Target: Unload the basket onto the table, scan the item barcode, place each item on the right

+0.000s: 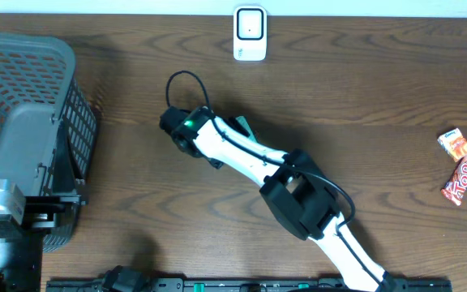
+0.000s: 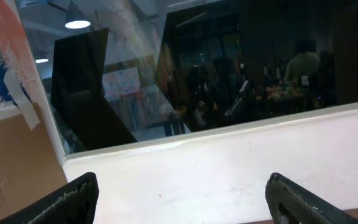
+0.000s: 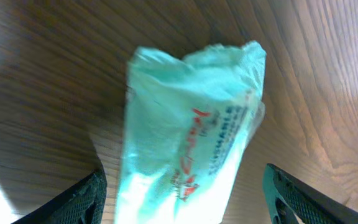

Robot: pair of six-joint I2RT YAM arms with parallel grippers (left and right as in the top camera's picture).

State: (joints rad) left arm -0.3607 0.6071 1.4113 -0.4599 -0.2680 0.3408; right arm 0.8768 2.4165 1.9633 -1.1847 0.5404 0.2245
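Observation:
The item is a pale teal plastic packet point(image 3: 188, 130) with red and teal print, lying on the wood table; no barcode shows. My right gripper point(image 3: 184, 186) is open around its near end, with a gap between the packet and each finger. From overhead only a teal corner of the packet point(image 1: 240, 125) shows beside the right arm point(image 1: 242, 150), which hides the rest. The white scanner point(image 1: 250, 34) stands at the table's far edge, beyond the packet. My left gripper point(image 2: 182, 186) is open and empty, facing a white ledge and a dark window.
A grey mesh basket point(image 1: 31, 97) fills the left side of the table. Two snack packets point(image 1: 462, 162) lie at the right edge. The right arm's black elbow point(image 1: 298, 199) hangs over the middle of the table.

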